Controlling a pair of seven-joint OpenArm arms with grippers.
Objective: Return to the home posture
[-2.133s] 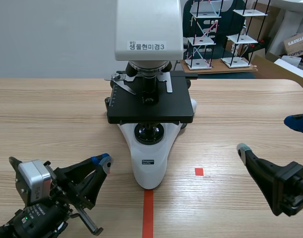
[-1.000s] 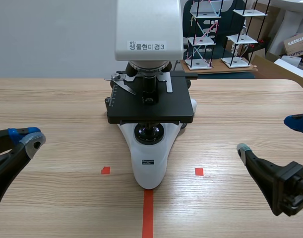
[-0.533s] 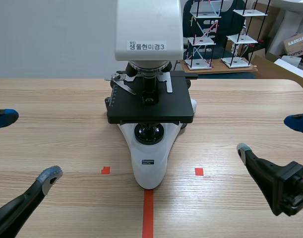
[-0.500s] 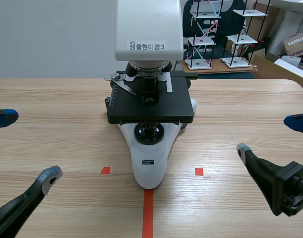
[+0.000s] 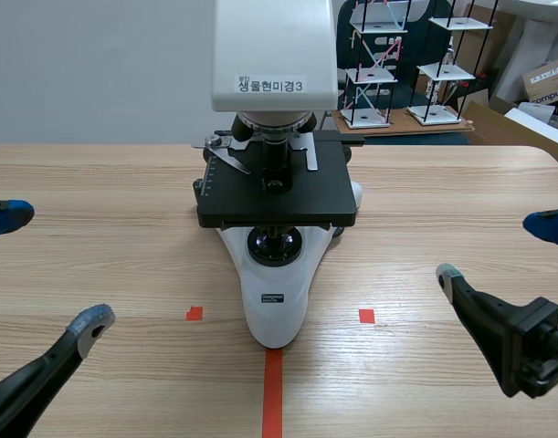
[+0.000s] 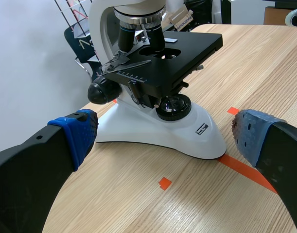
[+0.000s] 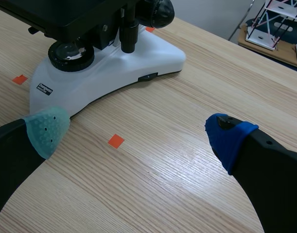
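A white microscope (image 5: 277, 164) with a black stage stands at the table's middle, also seen in the left wrist view (image 6: 158, 97) and the right wrist view (image 7: 109, 53). My left gripper (image 5: 41, 269) is held up at the table's left edge, open, fingers wide apart with nothing between them (image 6: 158, 133). My right gripper (image 5: 502, 251) is held up at the right edge, open and empty too (image 7: 138, 131). Both grippers point toward the microscope's base from either side, well apart from it.
Small orange-red squares (image 5: 194, 313) (image 5: 366, 316) and a tape line (image 5: 273, 392) mark the wood table in front of the microscope. Wire racks (image 5: 443, 64) and cardboard boxes (image 5: 548, 87) stand beyond the far right edge.
The left arm swung from near the microscope's front out to the left edge, and its fingers spread wide. For the last half second nothing has moved. The right arm stayed still.
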